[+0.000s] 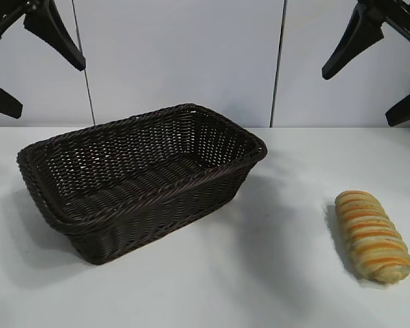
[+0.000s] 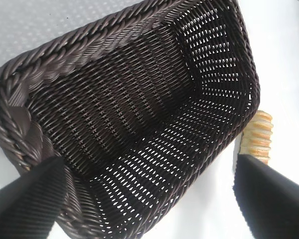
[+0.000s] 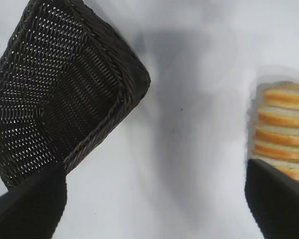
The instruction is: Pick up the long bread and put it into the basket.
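- The basket (image 1: 140, 181) is sitting on the table (image 1: 260, 287) at the exterior view's left of centre, turned at an angle so one corner is pointing toward the back wall (image 1: 184, 55).
- Nothing is lying inside the basket; its woven floor and sloping sides are showing bare in the left wrist view (image 2: 139, 114).
- The bread (image 1: 373, 236) is lying flat on the table at the exterior view's right, well apart from the basket, with its length running from back to front and its orange-brown stripes crossing it.
- Nothing is touching the bread.
- The left gripper (image 1: 34, 61) is hanging high at the exterior view's upper left, above and behind the basket, with its dark fingers (image 1: 55, 31) spread wide and holding nothing.
- In the left wrist view, the left gripper (image 2: 149, 199) is looking down into the basket, with one end of the bread (image 2: 256, 137) peeking out past the basket's far wall.
- The right gripper (image 1: 376, 68) is hanging high at the exterior view's upper right, behind the bread and well above it, with its fingers (image 1: 352, 37) also spread wide and empty.
- In the right wrist view, the right gripper (image 3: 154, 199) is facing the bare table between a corner of the basket (image 3: 65, 94) and the bread (image 3: 281, 132), with one finger (image 3: 279, 204) overlapping the loaf's end in the picture.
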Robot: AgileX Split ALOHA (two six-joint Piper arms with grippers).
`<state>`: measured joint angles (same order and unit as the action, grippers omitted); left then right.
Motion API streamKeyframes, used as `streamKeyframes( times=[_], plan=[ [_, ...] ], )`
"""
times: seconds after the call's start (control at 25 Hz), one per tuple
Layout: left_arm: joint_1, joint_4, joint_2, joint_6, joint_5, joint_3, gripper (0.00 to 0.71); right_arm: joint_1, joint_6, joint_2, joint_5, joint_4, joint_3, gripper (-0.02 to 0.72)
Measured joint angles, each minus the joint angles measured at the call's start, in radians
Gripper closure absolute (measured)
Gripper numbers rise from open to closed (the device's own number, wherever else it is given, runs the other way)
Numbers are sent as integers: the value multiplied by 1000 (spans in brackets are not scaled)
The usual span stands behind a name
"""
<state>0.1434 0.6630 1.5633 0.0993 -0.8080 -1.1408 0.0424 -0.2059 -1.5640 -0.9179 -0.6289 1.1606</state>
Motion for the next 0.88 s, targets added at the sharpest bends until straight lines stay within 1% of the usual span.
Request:
streamKeyframes(
  times=[0.72, 0.88],
  plan=[
    [0, 1, 0, 0, 1, 0, 51, 0, 0, 0, 0, 0, 0, 8],
    [0, 1, 0, 0, 44, 0, 51, 0, 0, 0, 0, 0, 0, 8]
  ],
)
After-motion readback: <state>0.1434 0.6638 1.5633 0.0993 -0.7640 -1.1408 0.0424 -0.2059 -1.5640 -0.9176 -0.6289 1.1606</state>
